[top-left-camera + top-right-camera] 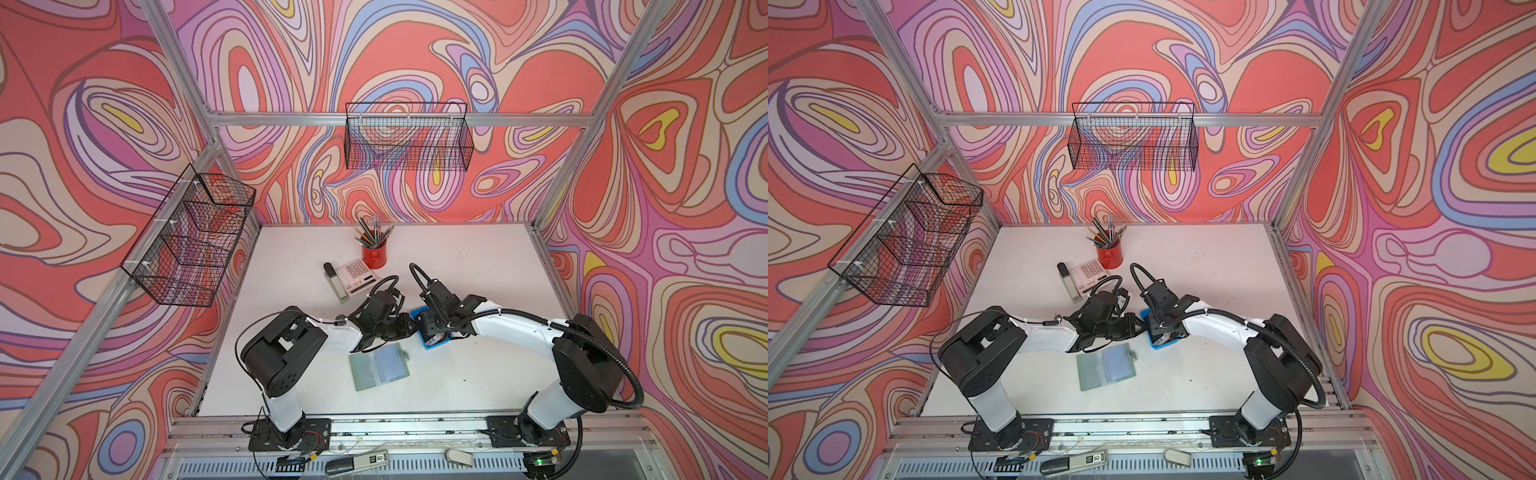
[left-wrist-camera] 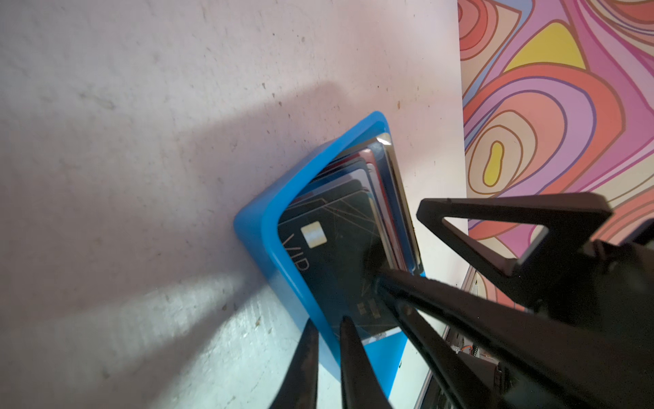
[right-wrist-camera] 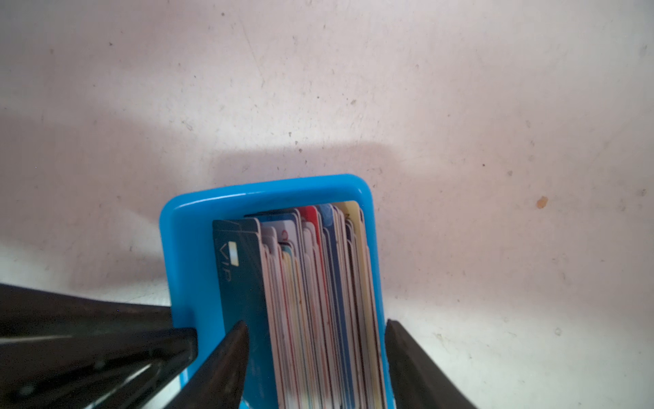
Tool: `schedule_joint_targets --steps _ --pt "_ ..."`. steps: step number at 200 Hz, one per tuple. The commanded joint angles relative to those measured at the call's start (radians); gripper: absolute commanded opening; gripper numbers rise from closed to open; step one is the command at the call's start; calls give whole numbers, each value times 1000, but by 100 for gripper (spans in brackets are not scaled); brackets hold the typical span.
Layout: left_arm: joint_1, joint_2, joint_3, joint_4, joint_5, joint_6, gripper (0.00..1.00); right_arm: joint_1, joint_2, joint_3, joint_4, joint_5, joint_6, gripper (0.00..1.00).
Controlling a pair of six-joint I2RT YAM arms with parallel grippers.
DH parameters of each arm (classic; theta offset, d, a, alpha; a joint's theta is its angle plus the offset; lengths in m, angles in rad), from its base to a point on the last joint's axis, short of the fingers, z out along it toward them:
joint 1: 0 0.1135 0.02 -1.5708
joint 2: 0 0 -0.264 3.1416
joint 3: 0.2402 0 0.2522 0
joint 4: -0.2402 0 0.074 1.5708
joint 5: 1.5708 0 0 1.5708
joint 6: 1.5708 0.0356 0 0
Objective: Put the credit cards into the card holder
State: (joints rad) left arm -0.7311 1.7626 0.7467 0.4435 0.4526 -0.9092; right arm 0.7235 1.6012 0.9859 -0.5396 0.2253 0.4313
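The credit cards (image 3: 318,283) stand on edge as a mixed-colour stack in a bright blue tray (image 3: 184,248). A dark navy VIP card (image 2: 332,255) leans at the front of the stack. My right gripper (image 3: 316,323) is open and straddles the stack, with one finger on the VIP card's face and the other outside the tray wall. My left gripper (image 2: 329,322) is shut on the tray's wall, one finger inside it and one outside. The sage-green card holder (image 1: 380,365) lies open flat in front of the tray, apart from both grippers.
A white calculator (image 1: 353,274) and a red pencil cup (image 1: 374,255) stand behind the arms. Beside the calculator lies a grey bar-shaped object (image 1: 334,280). Wire baskets hang on the back frame (image 1: 409,137) and the left frame (image 1: 191,241).
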Motion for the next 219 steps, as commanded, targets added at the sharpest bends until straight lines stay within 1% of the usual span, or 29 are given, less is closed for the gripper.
schedule_joint_targets --steps 1,14,26,74,84,92,100,117,129,172,186,201,219 --pt "4 27 19 -2 15 6 15 5 16 20 -25 37 14 72" --pt "4 33 22 -2 17 4 14 5 13 14 -29 56 15 80" --pt "4 37 24 -3 20 3 14 5 14 9 -28 59 14 83" --pt "4 42 26 -4 21 3 14 5 68 6 -22 57 7 84" --pt "4 43 28 -6 21 4 14 5 75 7 -20 57 9 83" --pt "4 44 29 -6 21 4 14 5 77 9 -20 58 9 79" --pt "4 44 29 -5 22 4 13 6 77 11 -22 64 13 74" --pt "4 43 30 -4 24 4 14 10 71 23 -40 92 21 58" --pt "4 43 31 -4 26 4 13 17 68 35 -57 118 29 52" --pt "4 49 34 0 35 3 14 49 75 72 -95 160 50 53" --pt "4 49 34 1 37 3 14 55 78 78 -97 159 56 55" --pt "4 49 34 3 38 2 14 62 78 85 -102 164 64 61" --pt "4 48 34 4 41 1 14 63 79 88 -105 168 67 62"
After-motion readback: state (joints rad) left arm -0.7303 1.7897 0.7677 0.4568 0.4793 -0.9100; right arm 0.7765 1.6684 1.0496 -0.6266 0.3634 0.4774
